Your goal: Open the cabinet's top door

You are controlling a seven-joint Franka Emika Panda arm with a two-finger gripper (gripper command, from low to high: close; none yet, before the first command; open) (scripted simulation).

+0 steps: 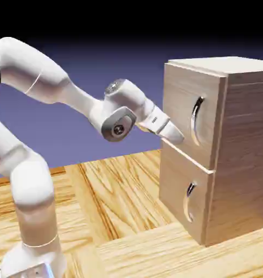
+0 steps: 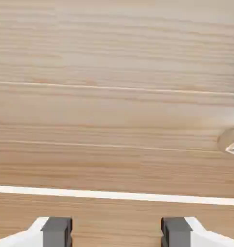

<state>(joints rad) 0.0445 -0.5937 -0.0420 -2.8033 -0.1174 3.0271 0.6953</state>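
This is a computer-rendered test scene, not a real room. A flat blue-violet backdrop point(image 1: 101, 65) fading to black at the top stands in for walls. A white robot arm point(image 1: 41, 81) rises from a bench point(image 1: 128, 239) of glossy, oversized wood grain. One plain light-wood cabinet point(image 1: 236, 152) stands on it, with two curved silver handles, sharp-edged and spotless.

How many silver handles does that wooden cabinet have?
2. One curved handle is on the top door, the other handle on the shorter lower panel beneath. The cabinet's far sides are hidden, so more could exist.
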